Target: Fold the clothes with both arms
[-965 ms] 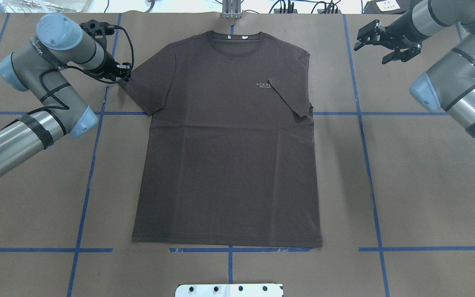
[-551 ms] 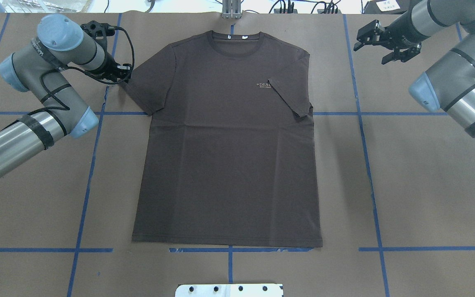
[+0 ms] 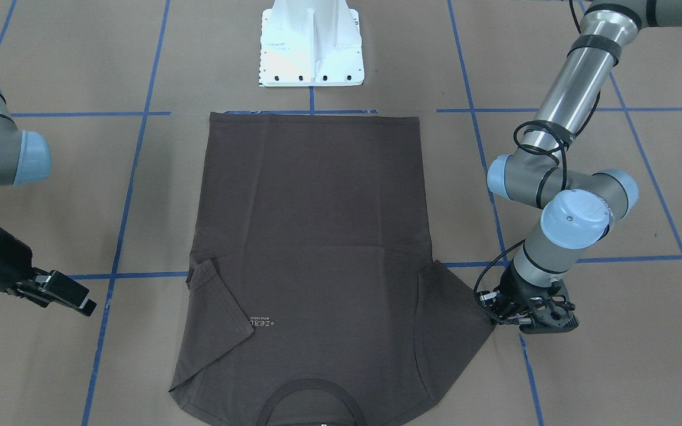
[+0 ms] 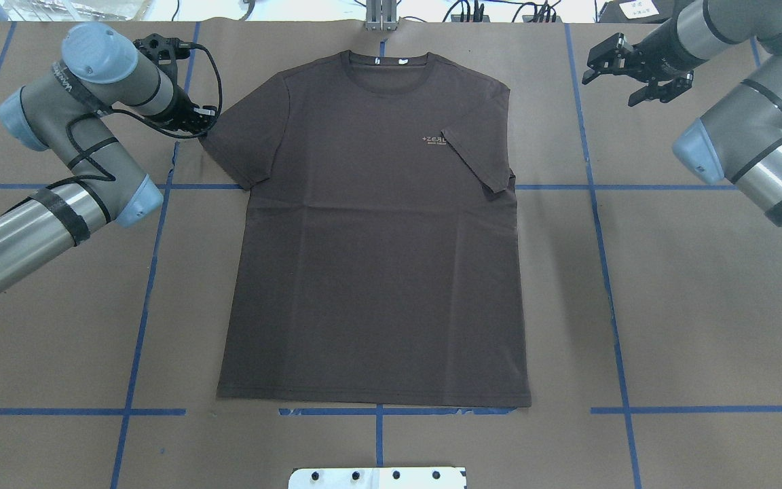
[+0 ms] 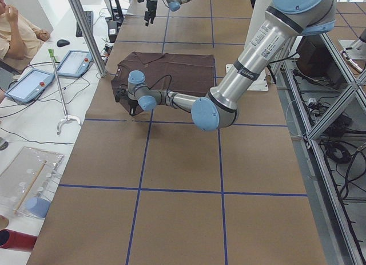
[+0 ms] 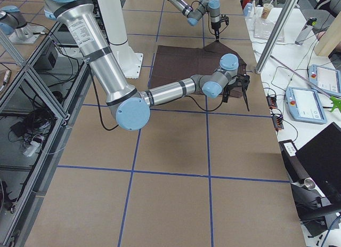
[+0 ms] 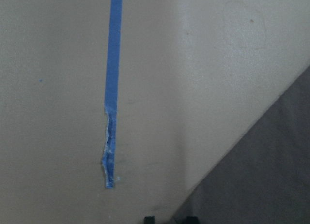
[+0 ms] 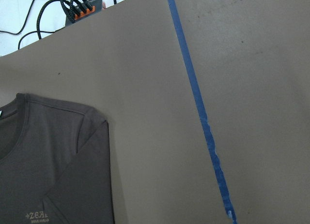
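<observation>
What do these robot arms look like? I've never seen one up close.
The left arm and right arm are shiny silver tubes joined by fat grey joints with round light-blue caps. Black straps ring the tubes, and a black cable loops loosely along the left arm. Each ends in a black two-fingered tool: the left tool and the right tool.

Pale "+ZEAL" logo (image 4: pixel 435 139) on the T-shirt (image 4: pixel 370 272) chest, smaller line beneath too small to read.
</observation>
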{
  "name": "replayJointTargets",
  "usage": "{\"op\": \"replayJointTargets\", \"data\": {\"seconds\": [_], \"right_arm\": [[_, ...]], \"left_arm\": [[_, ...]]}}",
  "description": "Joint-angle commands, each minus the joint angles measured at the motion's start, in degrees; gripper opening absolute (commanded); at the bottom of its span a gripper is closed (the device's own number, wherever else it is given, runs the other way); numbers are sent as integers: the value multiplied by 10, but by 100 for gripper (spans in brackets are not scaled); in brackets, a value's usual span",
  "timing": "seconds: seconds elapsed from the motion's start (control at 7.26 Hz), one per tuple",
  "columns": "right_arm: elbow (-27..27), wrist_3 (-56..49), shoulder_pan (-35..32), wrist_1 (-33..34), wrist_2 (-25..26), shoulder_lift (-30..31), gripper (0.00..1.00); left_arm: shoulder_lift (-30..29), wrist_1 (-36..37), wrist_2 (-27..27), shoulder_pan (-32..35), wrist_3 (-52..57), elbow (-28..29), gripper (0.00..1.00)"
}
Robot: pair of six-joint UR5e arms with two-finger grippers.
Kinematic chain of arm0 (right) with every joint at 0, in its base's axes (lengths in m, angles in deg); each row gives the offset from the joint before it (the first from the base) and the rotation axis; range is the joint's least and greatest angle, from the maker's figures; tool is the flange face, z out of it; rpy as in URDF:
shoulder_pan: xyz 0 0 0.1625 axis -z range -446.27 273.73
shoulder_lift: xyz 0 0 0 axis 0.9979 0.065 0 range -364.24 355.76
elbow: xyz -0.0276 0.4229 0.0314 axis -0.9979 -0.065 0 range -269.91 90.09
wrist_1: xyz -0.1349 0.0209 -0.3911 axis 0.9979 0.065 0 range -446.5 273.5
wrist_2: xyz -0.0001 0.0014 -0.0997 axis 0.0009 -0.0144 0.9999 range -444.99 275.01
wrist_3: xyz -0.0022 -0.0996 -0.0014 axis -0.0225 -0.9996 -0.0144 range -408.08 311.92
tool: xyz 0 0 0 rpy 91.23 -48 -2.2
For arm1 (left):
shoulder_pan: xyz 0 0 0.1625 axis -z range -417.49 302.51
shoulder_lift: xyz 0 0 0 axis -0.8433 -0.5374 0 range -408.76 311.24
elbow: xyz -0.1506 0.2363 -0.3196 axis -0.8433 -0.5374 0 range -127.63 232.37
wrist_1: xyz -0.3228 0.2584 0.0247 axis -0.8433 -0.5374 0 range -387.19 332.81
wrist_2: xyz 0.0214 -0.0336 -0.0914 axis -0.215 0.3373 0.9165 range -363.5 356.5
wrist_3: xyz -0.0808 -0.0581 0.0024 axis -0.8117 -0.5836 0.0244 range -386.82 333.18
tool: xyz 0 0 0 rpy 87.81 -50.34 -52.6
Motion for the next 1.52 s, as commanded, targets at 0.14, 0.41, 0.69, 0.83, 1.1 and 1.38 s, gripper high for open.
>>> {"op": "replayJointTargets", "data": {"seconds": [0.14, 0.41, 0.69, 0.83, 1.1, 1.38], "right_arm": [[0, 0, 0, 4, 0, 0, 100], [1, 0, -1, 4, -3, 0, 100], [2, 0, -1, 3, -4, 0, 100], [2, 0, -2, 3, -4, 1, 100], [1, 0, -1, 3, -4, 1, 100], [2, 0, -1, 3, -4, 1, 100]], "left_arm": [[-6, 2, 31, 0, 0, -12, 0], [-17, 2, 31, -2, -27, -30, 0], [-64, 20, 38, -17, -96, -29, 0], [-85, 20, 37, -43, -132, -18, 0], [-107, 14, 32, -55, -143, 13, 0], [-116, 13, 32, -57, -148, 20, 0]]}}
